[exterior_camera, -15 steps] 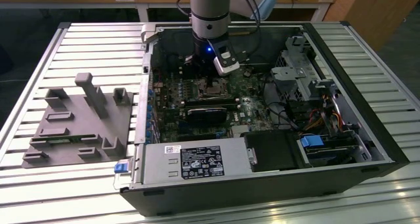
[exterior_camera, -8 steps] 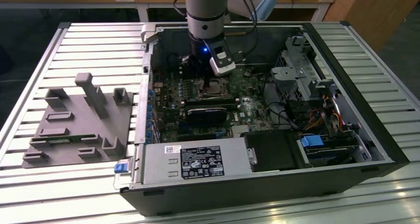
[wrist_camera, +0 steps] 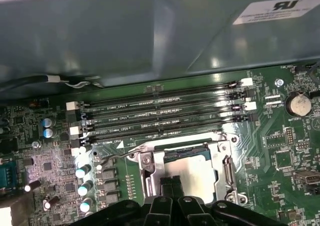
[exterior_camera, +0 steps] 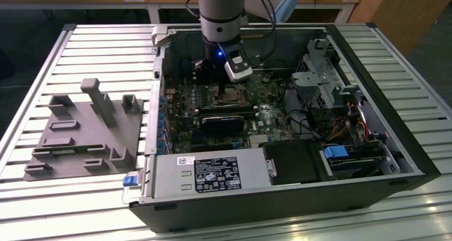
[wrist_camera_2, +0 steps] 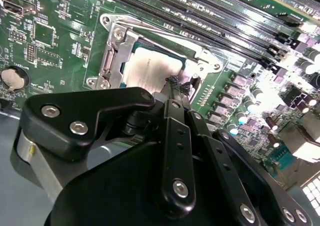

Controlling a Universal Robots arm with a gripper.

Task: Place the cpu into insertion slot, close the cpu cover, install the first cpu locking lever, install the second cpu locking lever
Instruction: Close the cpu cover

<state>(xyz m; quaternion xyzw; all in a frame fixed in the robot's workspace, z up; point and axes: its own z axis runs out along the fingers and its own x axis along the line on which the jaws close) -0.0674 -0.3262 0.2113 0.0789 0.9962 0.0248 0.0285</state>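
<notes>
Black linkage of the end effector (wrist_camera_2: 175,85) sits closest in the second wrist view, its fingertips pinched narrow together. They hang at the edge of the insertion slot (exterior_camera: 227,96), just beside the cpu (wrist_camera_2: 147,68); I cannot tell whether they touch it. I see the cpu lying flat in the slot, the cpu cover (wrist_camera_2: 111,55) down around it. One locking lever (wrist_camera: 111,159) sticks out free in the first wrist view. Memory slots (wrist_camera: 165,116) run close along one side, with the case wall (wrist_camera: 125,40) rising beyond them.
</notes>
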